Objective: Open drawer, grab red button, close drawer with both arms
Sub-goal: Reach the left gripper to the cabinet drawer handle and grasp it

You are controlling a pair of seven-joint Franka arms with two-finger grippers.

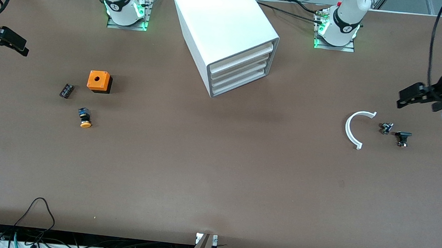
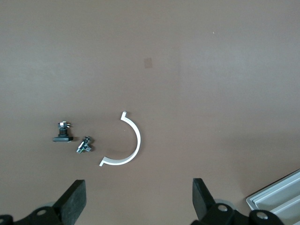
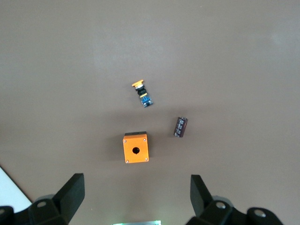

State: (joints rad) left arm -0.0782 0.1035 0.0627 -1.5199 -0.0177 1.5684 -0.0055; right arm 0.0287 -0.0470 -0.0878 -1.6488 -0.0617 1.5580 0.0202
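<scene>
The white cabinet [image 1: 223,25] stands at the table's middle near the arms' bases. Its four white drawers [image 1: 241,68] are all shut, and I cannot tell which one is the task's. The red-capped button is hidden from every view. My left gripper [image 1: 410,95] hangs open and empty over the table at the left arm's end; its wrist view [image 2: 137,199] shows bare table between the fingers [image 2: 72,201]. My right gripper [image 1: 16,45] hangs open and empty over the right arm's end, also in its wrist view [image 3: 136,194]. Both grippers are well away from the cabinet.
Toward the right arm's end lie an orange cube with a hole [image 1: 99,81], an orange-yellow-capped pushbutton [image 1: 85,118] and a small dark part [image 1: 66,90]. Toward the left arm's end lie a white half-ring [image 1: 356,128] and two small bolts [image 1: 386,128] [image 1: 403,138].
</scene>
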